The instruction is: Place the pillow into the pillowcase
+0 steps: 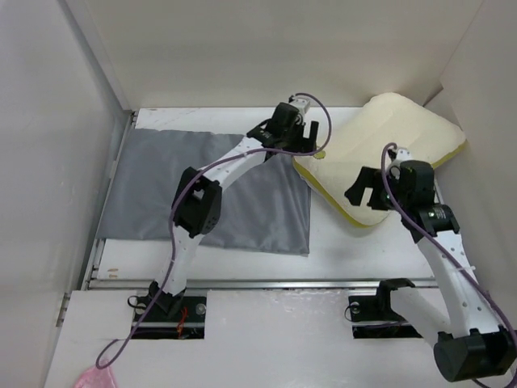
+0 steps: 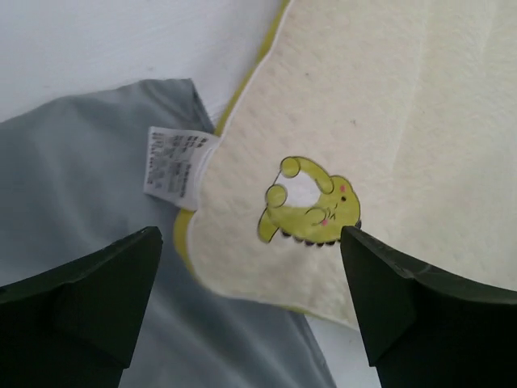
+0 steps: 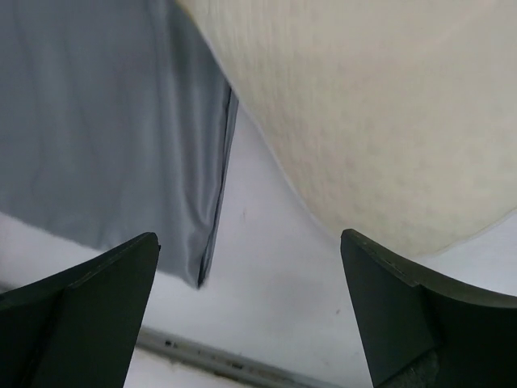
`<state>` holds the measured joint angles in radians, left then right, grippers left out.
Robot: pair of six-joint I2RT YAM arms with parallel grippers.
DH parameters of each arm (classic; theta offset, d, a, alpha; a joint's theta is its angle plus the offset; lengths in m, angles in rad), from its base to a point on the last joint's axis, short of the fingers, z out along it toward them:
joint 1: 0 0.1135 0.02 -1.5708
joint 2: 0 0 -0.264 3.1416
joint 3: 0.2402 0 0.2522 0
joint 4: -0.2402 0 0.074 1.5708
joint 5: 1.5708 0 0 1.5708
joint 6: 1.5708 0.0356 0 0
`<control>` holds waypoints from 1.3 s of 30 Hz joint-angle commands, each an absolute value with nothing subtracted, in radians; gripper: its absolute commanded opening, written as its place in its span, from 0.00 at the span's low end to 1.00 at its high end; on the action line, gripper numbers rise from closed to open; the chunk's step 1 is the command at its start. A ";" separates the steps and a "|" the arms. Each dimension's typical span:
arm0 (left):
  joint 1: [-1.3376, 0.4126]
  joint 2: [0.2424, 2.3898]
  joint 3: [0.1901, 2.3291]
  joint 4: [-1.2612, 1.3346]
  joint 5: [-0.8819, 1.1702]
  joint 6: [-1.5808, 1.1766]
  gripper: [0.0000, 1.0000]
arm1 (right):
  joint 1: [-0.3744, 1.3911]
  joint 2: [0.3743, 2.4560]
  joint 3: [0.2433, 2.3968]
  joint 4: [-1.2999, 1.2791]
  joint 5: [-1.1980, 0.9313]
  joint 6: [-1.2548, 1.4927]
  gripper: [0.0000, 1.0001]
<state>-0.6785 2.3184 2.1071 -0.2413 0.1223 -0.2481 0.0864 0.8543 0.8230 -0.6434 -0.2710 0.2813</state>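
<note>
Starting: pillow not yet put in case.
Tools: left gripper and right gripper spread, empty.
Next: case mouth must be lifted.

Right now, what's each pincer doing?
Left pincer: open, holding nothing, over the pillow corner.
Right pincer: open, holding nothing.

Pillow beside pillowcase, gripper spread.

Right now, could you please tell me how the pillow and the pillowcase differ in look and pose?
The pillow is cream with a yellow edge; the pillowcase is plain grey. The pillow is thick and contoured; the pillowcase lies thin and flat. The pillow sits turned diagonally; the pillowcase lies square. The pillowcase is larger in footprint.
</note>
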 commanded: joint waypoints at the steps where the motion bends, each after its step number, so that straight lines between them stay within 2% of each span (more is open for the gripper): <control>1: -0.660 2.053 1.914 -0.169 0.077 -0.235 0.93 | 0.127 0.882 1.009 -0.569 -0.014 0.253 1.00; 3: -0.660 1.955 1.812 -0.169 0.049 -0.223 0.98 | 0.127 0.942 1.043 -0.532 -0.002 0.242 1.00; 8: -0.701 1.783 1.472 -0.131 0.041 -0.233 0.98 | 0.138 1.171 1.158 -0.485 -0.075 0.147 1.00; 10: -0.716 1.749 1.408 -0.101 0.080 -0.253 0.98 | 0.156 1.307 1.183 -0.442 -0.109 0.103 1.00; 15: -0.764 1.782 1.410 -0.135 0.080 -0.284 0.96 | 0.242 1.528 1.239 -0.377 -0.029 -0.017 1.00; 19: -0.764 1.845 1.474 -0.155 0.080 -0.284 0.96 | 0.242 1.733 1.265 -0.356 0.070 0.024 1.00; 21: -0.764 1.902 1.520 -0.192 0.069 -0.284 0.95 | 0.242 1.790 1.304 -0.385 0.093 0.047 0.82; 22: -0.773 1.922 1.569 -0.205 0.058 -0.284 0.95 | 0.242 1.801 1.319 -0.385 0.094 0.063 0.18; 23: -0.773 1.940 1.595 -0.222 0.034 -0.284 0.95 | 0.233 1.778 1.328 -0.374 0.119 0.111 0.00; 26: -0.782 2.012 1.682 -0.259 0.023 -0.265 0.94 | 0.184 1.621 1.273 -0.257 0.109 0.127 0.00; 30: -0.782 2.080 1.747 -0.284 0.012 -0.265 0.89 | 0.104 1.508 1.324 -0.258 0.041 0.175 0.00; 36: -0.782 2.190 1.842 -0.325 -0.026 -0.275 0.84 | 0.066 1.496 1.431 -0.322 0.064 0.213 0.00; 39: -0.782 2.229 1.864 -0.325 -0.026 -0.284 0.82 | 0.037 1.505 1.454 -0.340 0.003 0.222 0.00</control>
<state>-0.7792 2.2108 1.8160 -0.2920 -0.0044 -0.2737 0.0792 1.5192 1.3926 -0.3965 -0.0025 0.2031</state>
